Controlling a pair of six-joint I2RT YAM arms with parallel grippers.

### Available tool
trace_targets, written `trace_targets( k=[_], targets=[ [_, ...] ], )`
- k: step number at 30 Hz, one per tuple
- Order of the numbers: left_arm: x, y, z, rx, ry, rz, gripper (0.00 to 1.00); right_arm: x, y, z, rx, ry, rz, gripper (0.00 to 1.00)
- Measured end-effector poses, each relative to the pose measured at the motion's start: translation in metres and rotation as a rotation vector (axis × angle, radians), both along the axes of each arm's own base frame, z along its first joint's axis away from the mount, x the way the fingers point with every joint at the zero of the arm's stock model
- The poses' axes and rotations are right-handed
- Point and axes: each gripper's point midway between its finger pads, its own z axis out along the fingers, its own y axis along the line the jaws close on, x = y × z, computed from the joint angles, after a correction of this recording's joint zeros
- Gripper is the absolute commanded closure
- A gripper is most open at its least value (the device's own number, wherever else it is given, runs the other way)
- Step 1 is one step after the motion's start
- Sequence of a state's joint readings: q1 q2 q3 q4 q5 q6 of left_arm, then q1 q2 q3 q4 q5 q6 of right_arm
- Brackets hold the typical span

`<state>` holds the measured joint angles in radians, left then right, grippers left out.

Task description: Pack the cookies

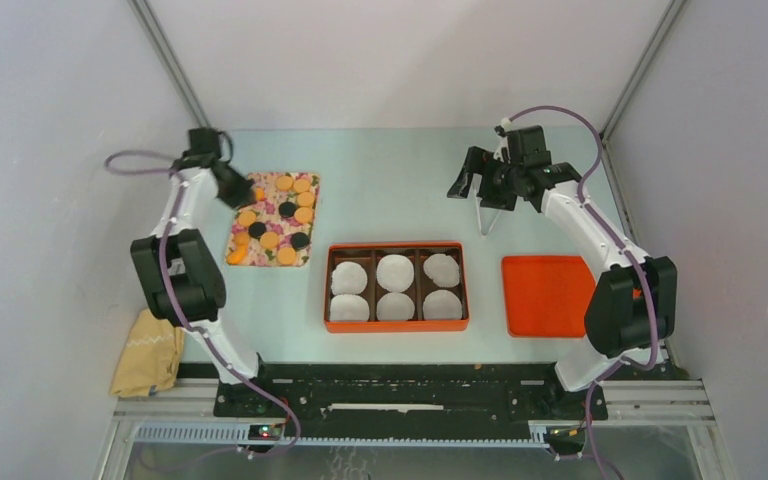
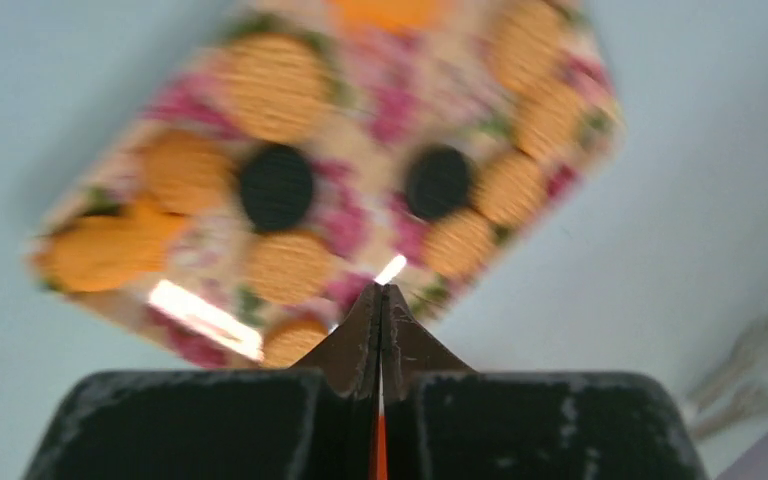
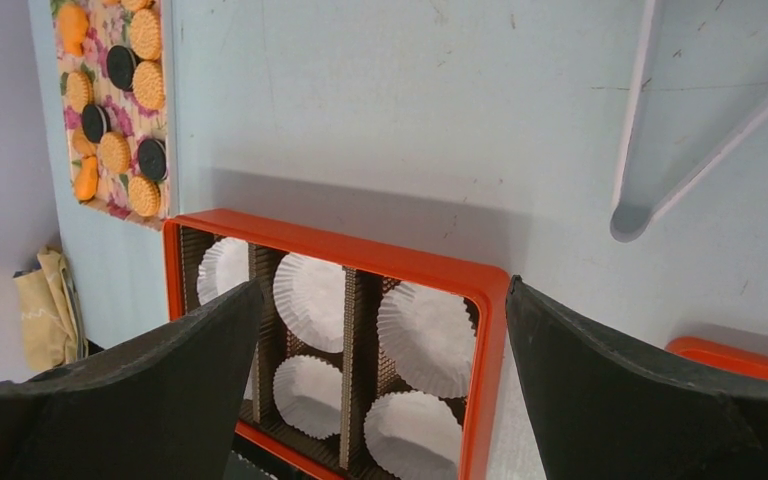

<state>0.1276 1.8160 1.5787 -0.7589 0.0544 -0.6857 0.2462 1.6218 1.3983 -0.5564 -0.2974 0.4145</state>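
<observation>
Top external view: the cookies [image 1: 269, 240], tan ones and a few black ones, all lie loose on a flowered tray [image 1: 264, 259] at the far left of the table [image 1: 390, 190]. None is packed yet. The tray acts as the supply. The orange box [image 1: 396, 325] sits at mid-table between the arms, where either one could reach it. Each of its six compartments holds a white paper liner [image 1: 395, 272], ready to take the cookies. An orange lid [image 1: 548, 295] lies flat just right of the box, probably set aside for closing at the end. A yellow cloth [image 1: 148, 352] sits crumpled at the near left corner, well apart from the work.

The left arm is folded at the elbow and reaches out to the tray. Its wrist tips down, so the left gripper [image 1: 232, 185] hangs over the tray's far left corner. In the left wrist view, which is blurred, its fingers [image 2: 360, 335] are pressed together with no cookie between them, and the tips point toward the tray's near edge. They would have to part before a pick.

The right arm stretches toward the far right, with the right gripper [image 1: 480, 175] raised well away from the box. Its fingers [image 3: 140, 400] are spread wide and hold nothing. The right wrist view looks down past them at the box, so this arm seems to be waiting.
</observation>
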Motion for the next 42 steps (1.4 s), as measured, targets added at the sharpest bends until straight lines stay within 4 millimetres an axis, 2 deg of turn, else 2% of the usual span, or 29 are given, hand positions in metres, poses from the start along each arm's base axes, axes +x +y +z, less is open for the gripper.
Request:
trace_targets(
  k=[3, 4, 5, 7, 9, 14, 19, 22, 25, 29, 34, 42],
  targets=[
    [-0.026, 0.065, -0.031, -0.015, 0.061, 0.225, 1.0, -0.004, 0.003, 0.005, 0.012, -0.007, 0.015, 0.0],
    [-0.033, 0.069, -0.04, -0.006, 0.089, 0.253, 1.0, -0.005, 0.005, 0.007, 0.018, -0.01, 0.021, 0.0],
    [-0.046, 0.088, -0.049, 0.009, 0.132, 0.323, 1.0, -0.005, 0.006, 0.009, 0.022, -0.016, 0.025, 0.0],
    [-0.056, 0.099, -0.053, 0.055, 0.174, 0.37, 1.0, -0.006, 0.01, 0.013, 0.034, -0.028, 0.038, 0.0],
    [-0.056, 0.103, -0.05, 0.095, 0.201, 0.382, 1.0, -0.007, 0.012, 0.015, 0.043, -0.034, 0.048, 0.0],
    [-0.04, 0.121, -0.046, 0.209, 0.256, 0.411, 1.0, -0.009, 0.016, 0.016, 0.053, -0.033, 0.064, 0.0],
    [-0.047, 0.144, -0.057, 0.34, 0.417, 0.429, 1.0, -0.011, 0.018, 0.015, 0.058, -0.027, 0.073, 0.0],
    [-0.05, 0.149, -0.068, 0.375, 0.493, 0.386, 1.0, -0.012, 0.019, 0.012, 0.059, -0.02, 0.076, 0.0],
    [-0.054, 0.145, -0.081, 0.383, 0.561, 0.319, 1.0, -0.013, 0.02, 0.012, 0.063, -0.018, 0.079, 0.0],
    [-0.051, 0.128, -0.098, 0.357, 0.618, 0.205, 1.0, -0.013, 0.02, 0.013, 0.064, -0.017, 0.077, 0.0],
    [-0.032, 0.098, -0.107, 0.334, 0.609, 0.076, 1.0, -0.013, 0.02, 0.012, 0.064, -0.017, 0.077, 0.0],
    [0.004, 0.034, -0.107, 0.233, 0.523, -0.117, 1.0, -0.013, 0.02, 0.013, 0.066, -0.015, 0.074, 0.0]
  ],
)
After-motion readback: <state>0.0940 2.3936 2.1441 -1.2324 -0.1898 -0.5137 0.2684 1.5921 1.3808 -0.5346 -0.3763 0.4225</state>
